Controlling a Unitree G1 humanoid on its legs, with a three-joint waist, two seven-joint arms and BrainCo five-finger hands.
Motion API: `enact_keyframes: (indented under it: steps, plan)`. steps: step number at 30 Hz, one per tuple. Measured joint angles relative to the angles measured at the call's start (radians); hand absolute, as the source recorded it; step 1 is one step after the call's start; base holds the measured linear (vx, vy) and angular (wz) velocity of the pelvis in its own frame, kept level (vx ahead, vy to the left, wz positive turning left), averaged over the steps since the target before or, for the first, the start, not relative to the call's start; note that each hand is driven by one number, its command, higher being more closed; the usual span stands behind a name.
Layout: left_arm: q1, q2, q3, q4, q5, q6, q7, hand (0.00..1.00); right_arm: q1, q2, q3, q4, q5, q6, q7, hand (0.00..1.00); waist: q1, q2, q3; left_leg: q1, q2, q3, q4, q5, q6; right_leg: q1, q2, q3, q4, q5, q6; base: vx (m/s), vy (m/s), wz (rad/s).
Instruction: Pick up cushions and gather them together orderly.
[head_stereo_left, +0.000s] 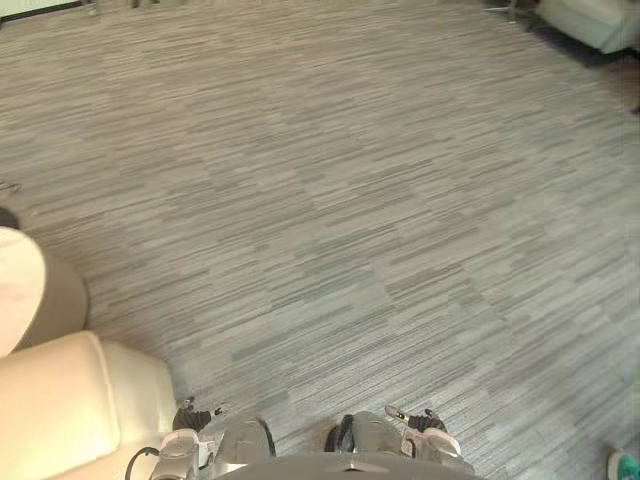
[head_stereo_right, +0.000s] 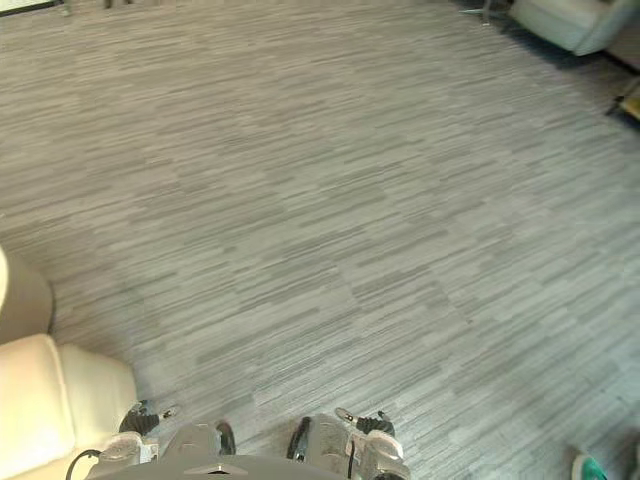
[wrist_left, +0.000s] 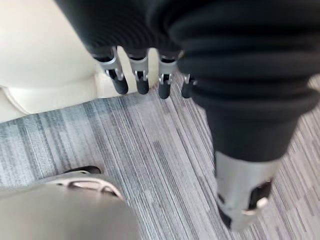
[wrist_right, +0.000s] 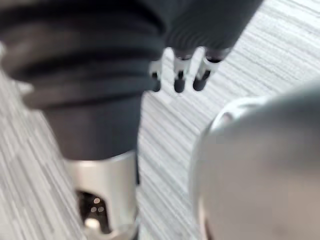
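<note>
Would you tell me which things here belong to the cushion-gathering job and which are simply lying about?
For the job:
- open left hand, near the cream seat, lower left
- open right hand, empty

Lying about:
- pale armchair, far right
- teal shoe, lower right

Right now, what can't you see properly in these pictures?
- Cream seat: eye views, cut off by the lower left corner. I cannot tell if it is a cushion or a sofa.
- Round thing: left eye view, cut off by the left edge. It is unclear what it is.
- Pale chair: eye views, cut off by the top right corner.
- Teal thing: only a tip shows at the bottom right edge. It may be a shoe.
</note>
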Motion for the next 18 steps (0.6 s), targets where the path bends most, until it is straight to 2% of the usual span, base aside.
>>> enact_keyframes:
  steps: [2,3,5,6,7,9,10,11,12,14,17,18]
  plan:
    - [-0.001,0.007,0.000,0.003,-0.008,0.000,0.000,0.00,-0.033,0.000,0.020,0.033,0.000,0.000,-0.001,0.00,-0.002,-0.010,0.001,0.020,0.005,0.033,-0.043,0.015,-0.026,-0.006,0.001,-0.052,-0.174,0.094,-0.002,0.19,-0.149,-0.70]
    - [-0.004,0.026,-0.006,0.010,-0.014,-0.001,0.001,0.00,-0.032,-0.001,0.033,0.042,0.000,0.000,-0.001,0.00,-0.003,-0.050,-0.002,0.040,-0.026,0.043,-0.068,0.008,-0.063,-0.006,-0.010,-0.052,-0.298,0.285,-0.064,0.17,-0.142,-0.39]
    - [-0.014,0.013,-0.008,0.037,-0.015,0.000,0.000,0.00,-0.045,-0.024,0.031,0.064,0.000,0.000,-0.001,0.00,-0.006,-0.005,0.012,0.047,0.001,0.019,-0.078,0.006,-0.087,-0.005,0.029,-0.036,-0.302,0.273,-0.069,0.16,-0.171,-0.39]
    - [-0.016,-0.003,-0.008,0.046,-0.015,0.000,0.002,0.00,-0.045,-0.044,0.027,0.063,0.000,-0.002,-0.001,0.00,-0.014,0.025,0.016,0.038,0.030,0.016,-0.064,0.001,-0.097,-0.003,0.062,-0.034,-0.331,0.255,-0.065,0.13,-0.172,-0.30]
    - [-0.017,-0.007,-0.008,0.049,-0.015,0.000,0.004,0.00,-0.045,-0.052,0.026,0.064,0.001,-0.005,-0.001,0.00,-0.015,0.034,0.016,0.027,0.043,0.013,-0.043,-0.004,-0.103,-0.003,0.075,-0.033,-0.337,0.247,-0.065,0.10,-0.141,-0.21]
    - [-0.022,-0.002,-0.016,0.047,-0.016,0.000,0.002,0.00,-0.033,-0.053,0.021,0.066,0.002,-0.003,-0.004,0.00,-0.018,0.045,0.021,-0.031,0.086,-0.029,0.093,-0.011,-0.103,0.017,0.101,-0.035,-0.355,0.228,-0.070,0.09,-0.128,-0.06]
    - [-0.025,-0.003,-0.017,0.046,-0.016,0.000,0.001,0.00,-0.024,-0.053,0.010,0.065,0.010,-0.007,-0.005,0.00,-0.016,0.053,0.031,-0.078,0.120,-0.066,0.224,-0.009,-0.099,0.053,0.124,-0.036,-0.379,0.225,-0.072,0.11,-0.123,-0.12]
    - [-0.025,-0.009,-0.017,0.044,-0.017,-0.001,0.001,0.00,-0.019,-0.059,0.005,0.066,0.011,-0.009,-0.009,0.00,-0.008,0.067,0.041,-0.126,0.147,-0.115,0.380,-0.027,-0.080,0.103,0.152,-0.025,-0.407,0.223,-0.075,0.13,-0.106,-0.31]
    - [-0.023,-0.013,-0.018,0.039,-0.018,-0.001,0.001,0.00,-0.012,-0.070,0.005,0.066,0.011,-0.009,-0.013,0.00,0.005,0.075,0.048,-0.158,0.138,-0.151,0.462,-0.049,-0.083,0.138,0.165,-0.007,-0.427,0.223,-0.075,0.14,-0.025,-0.44]
    - [-0.023,-0.018,-0.021,0.033,-0.022,-0.004,0.001,0.00,-0.011,-0.078,0.004,0.066,0.011,-0.012,-0.021,0.00,0.014,0.072,0.051,-0.204,0.105,-0.165,0.470,-0.065,-0.088,0.167,0.168,0.015,-0.447,0.224,-0.074,0.14,0.028,-0.42]
    - [-0.017,-0.027,-0.027,0.029,-0.029,-0.004,0.001,0.00,-0.027,-0.077,0.004,0.065,0.011,-0.011,-0.032,0.00,0.037,0.082,0.052,-0.259,0.034,-0.169,0.276,-0.064,-0.076,0.173,0.168,0.111,-0.459,0.218,-0.066,0.14,0.115,-0.86]
    - [-0.016,-0.032,-0.026,0.026,-0.029,-0.004,0.001,0.00,-0.032,-0.076,0.005,0.064,0.011,-0.012,-0.031,0.00,0.042,0.086,0.051,-0.264,0.013,-0.177,0.152,-0.044,-0.078,0.173,0.168,0.146,-0.471,0.218,-0.065,0.12,0.134,-0.84]
